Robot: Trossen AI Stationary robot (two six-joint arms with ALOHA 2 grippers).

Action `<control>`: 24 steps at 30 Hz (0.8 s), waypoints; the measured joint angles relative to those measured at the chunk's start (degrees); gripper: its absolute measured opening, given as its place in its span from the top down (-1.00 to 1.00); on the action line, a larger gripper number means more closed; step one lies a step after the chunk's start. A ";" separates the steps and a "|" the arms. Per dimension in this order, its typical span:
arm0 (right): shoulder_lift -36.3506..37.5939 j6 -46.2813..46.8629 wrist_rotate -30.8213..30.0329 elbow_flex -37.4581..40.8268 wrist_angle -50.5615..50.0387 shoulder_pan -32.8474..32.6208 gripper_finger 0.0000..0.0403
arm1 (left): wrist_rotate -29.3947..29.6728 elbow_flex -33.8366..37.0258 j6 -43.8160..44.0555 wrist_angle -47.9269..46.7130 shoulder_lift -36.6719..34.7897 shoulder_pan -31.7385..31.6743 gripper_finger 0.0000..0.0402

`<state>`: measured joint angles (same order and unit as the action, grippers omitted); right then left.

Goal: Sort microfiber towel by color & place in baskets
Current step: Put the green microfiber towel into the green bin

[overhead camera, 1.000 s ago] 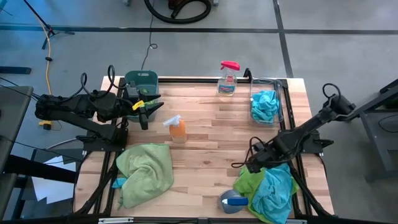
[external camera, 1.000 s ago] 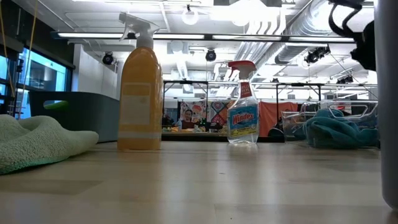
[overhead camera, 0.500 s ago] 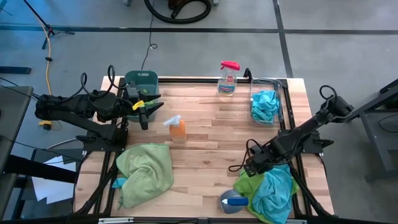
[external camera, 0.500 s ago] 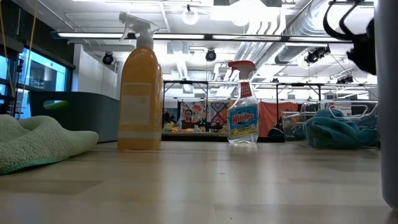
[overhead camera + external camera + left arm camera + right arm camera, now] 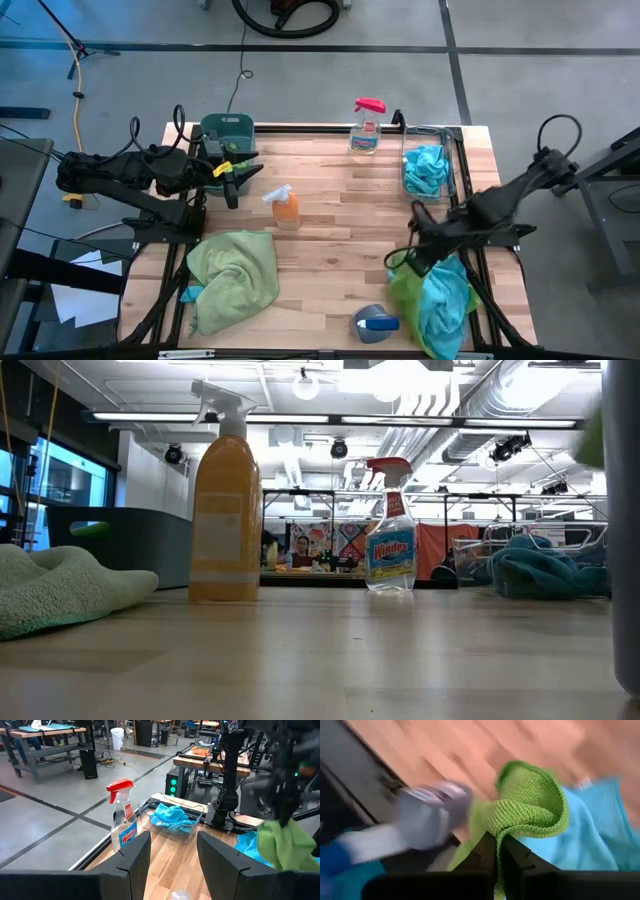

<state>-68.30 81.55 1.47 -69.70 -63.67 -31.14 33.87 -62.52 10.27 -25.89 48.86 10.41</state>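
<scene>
Your left gripper [image 5: 235,182] waits with fingers parted beside the teal basket [image 5: 228,130]. Light green towel [image 5: 235,275] lies front-left. Clear basket [image 5: 432,170] holds a blue towel [image 5: 426,168]. Your right gripper [image 5: 402,262] pinches the bright green towel [image 5: 527,802] above the blue one [image 5: 447,305].

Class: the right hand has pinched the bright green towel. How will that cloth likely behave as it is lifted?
The green towel folds limply over the right hand, so it will probably drape. It looks light. It lies against the blue towel, which may drag along.
</scene>
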 joint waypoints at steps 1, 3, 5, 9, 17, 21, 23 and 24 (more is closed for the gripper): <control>0.58 -1.03 -2.30 -2.05 -0.93 0.00 0.99 | 0.00 0.00 -0.01 0.00 0.00 0.01 0.25; 1.60 -3.75 -7.32 -5.98 -2.32 0.00 0.99 | 0.00 0.00 0.01 0.02 0.00 0.01 0.25; 2.39 -6.37 -11.99 -9.68 -3.49 0.00 0.99 | 0.00 0.00 0.01 0.00 0.00 0.00 0.25; 2.63 -12.57 -19.15 -16.76 -5.74 0.00 0.99 | 0.00 0.00 0.01 0.02 0.00 0.02 0.25; 2.67 -24.13 -27.34 -26.74 -5.97 0.02 1.00 | 0.00 0.00 0.04 0.02 0.00 0.01 0.25; 2.63 -26.36 -28.07 -27.44 -6.01 0.01 1.00 | 0.00 0.00 0.04 0.04 0.00 0.00 0.25; 2.63 -26.45 -28.07 -27.00 -6.15 0.01 1.00 | 0.00 0.00 0.04 0.06 0.00 0.00 0.25; 2.52 -26.39 -28.06 -26.96 -6.55 0.02 1.00 | 0.00 0.00 0.05 0.10 0.00 0.00 0.25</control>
<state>-65.78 55.16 -26.59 -96.66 -70.21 -31.12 33.87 -62.52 10.32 -25.79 48.86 10.41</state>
